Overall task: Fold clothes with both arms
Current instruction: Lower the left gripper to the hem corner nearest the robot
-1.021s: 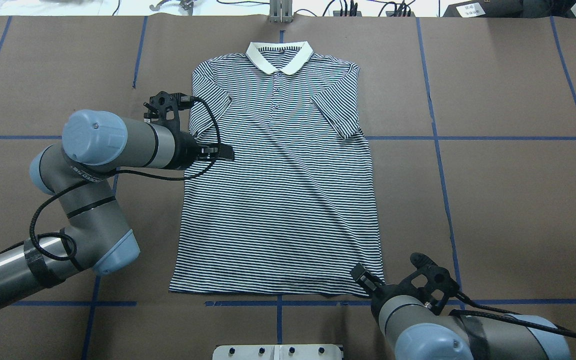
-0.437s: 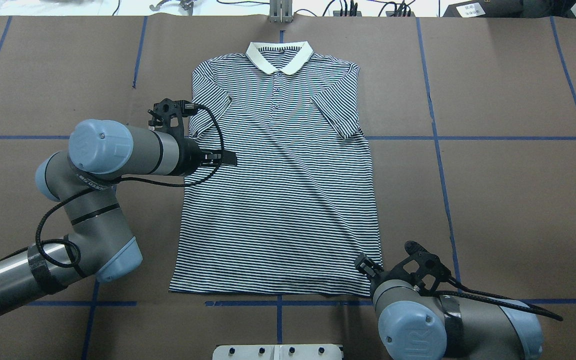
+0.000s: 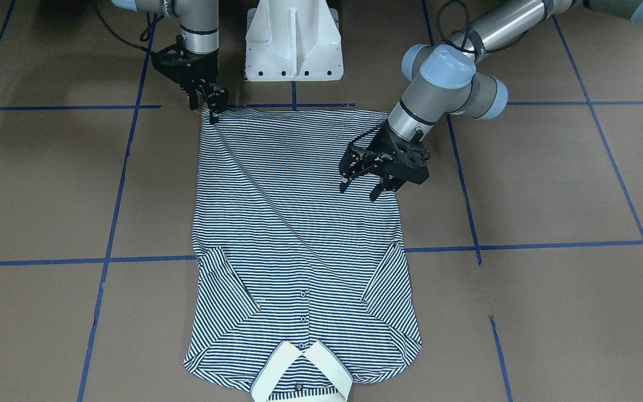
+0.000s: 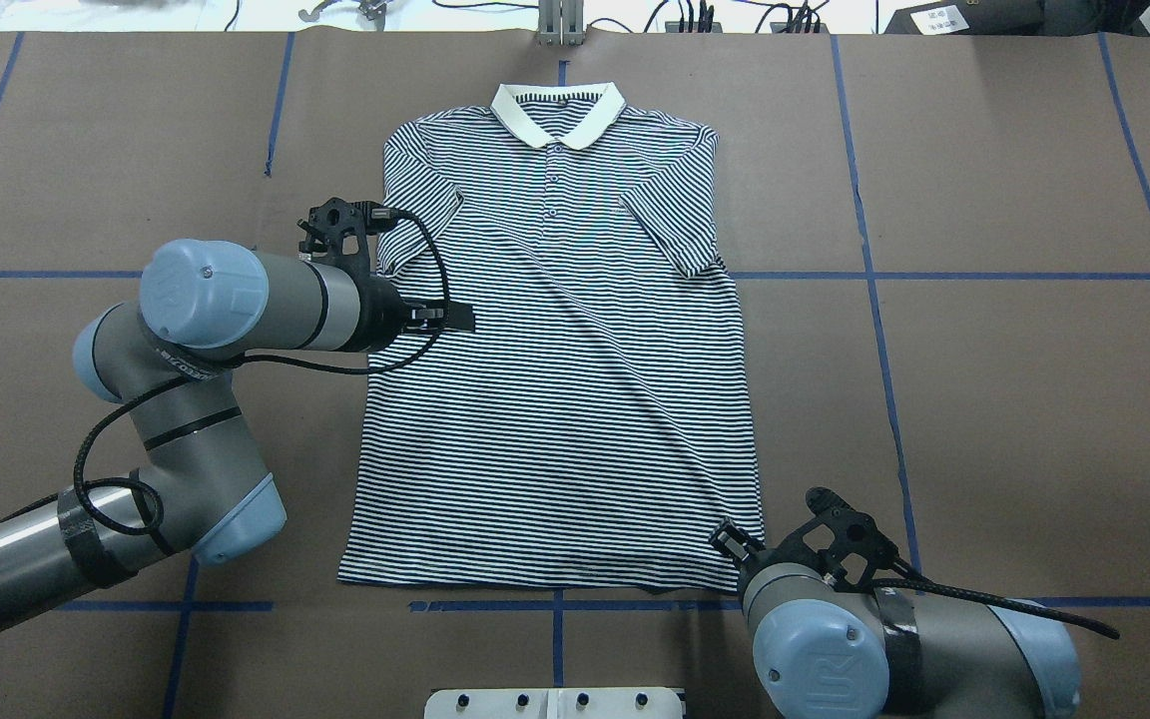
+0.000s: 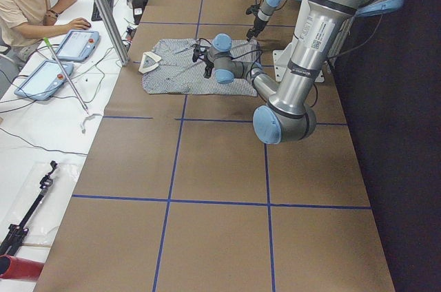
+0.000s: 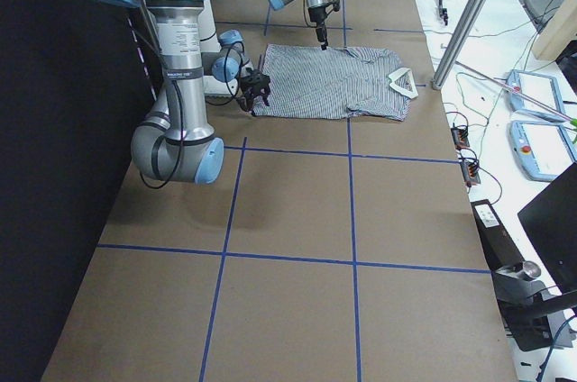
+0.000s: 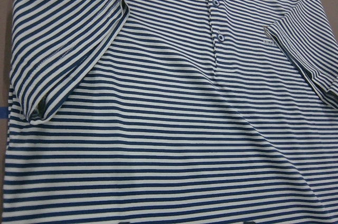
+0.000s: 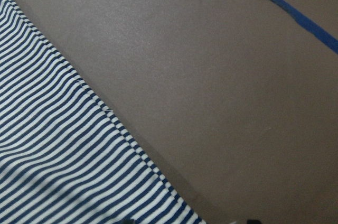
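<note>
The striped polo shirt (image 4: 560, 379) lies flat and face up on the table, both sleeves folded in and its cream collar (image 4: 557, 110) at the far edge. My left gripper (image 3: 359, 190) is open and hovers just over the shirt's left side, below the folded sleeve; its wrist view shows the buttons and chest label (image 7: 268, 40). My right gripper (image 3: 210, 109) is at the near right hem corner, low over the cloth. Its wrist view shows the shirt's side edge (image 8: 121, 134) with dark fingertips apart on either side, so it is open.
The table is covered in brown paper (image 4: 1014, 399) with blue tape lines. The white pedestal base (image 3: 293, 42) stands at the near edge. Cables and a metal clamp (image 4: 560, 25) sit along the far edge. An operator (image 5: 27, 3) sits at a side desk.
My right arm has moved in toward the hem corner and its wrist has turned. My left gripper has shifted slightly nearer and further over the shirt. The shirt has not moved.
</note>
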`<control>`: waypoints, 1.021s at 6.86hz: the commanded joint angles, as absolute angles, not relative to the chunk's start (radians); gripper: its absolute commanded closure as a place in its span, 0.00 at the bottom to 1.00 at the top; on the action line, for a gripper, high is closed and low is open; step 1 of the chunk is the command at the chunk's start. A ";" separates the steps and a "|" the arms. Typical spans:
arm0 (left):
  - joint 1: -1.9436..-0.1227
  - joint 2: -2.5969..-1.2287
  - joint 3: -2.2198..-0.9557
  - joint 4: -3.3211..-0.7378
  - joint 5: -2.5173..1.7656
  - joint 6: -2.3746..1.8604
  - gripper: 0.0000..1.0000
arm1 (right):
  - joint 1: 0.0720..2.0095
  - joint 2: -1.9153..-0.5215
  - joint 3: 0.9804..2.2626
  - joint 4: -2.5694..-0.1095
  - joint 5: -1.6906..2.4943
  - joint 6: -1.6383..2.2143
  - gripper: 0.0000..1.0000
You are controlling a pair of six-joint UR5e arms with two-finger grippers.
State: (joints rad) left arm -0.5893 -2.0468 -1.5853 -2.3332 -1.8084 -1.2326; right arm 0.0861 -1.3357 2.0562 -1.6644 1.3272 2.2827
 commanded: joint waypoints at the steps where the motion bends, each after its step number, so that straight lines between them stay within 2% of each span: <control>1: -0.589 -2.048 -1.585 -2.333 -1.807 -1.232 0.23 | 0.075 -1.338 2.052 -1.664 1.335 2.287 0.65; 2: -0.589 -2.048 -1.583 -2.333 -1.807 -1.232 0.23 | 0.074 -1.338 2.052 -1.666 1.335 2.287 0.68; 3: -0.589 -2.049 -1.585 -2.333 -1.807 -1.232 0.23 | 0.074 -1.338 2.056 -1.666 1.341 2.287 0.92; 4: -0.589 -2.051 -1.589 -2.333 -1.807 -1.232 0.23 | 0.074 -1.338 2.059 -1.664 1.359 2.286 1.00; 7: -0.566 -2.051 -1.623 -2.300 -1.719 -1.334 0.24 | 0.095 -1.348 2.181 -1.733 1.379 2.272 1.00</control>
State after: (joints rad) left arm -0.5831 -2.0539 -1.6039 -2.3218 -1.7812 -1.2732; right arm 0.0852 -1.3400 2.1310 -1.6969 1.3737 2.2781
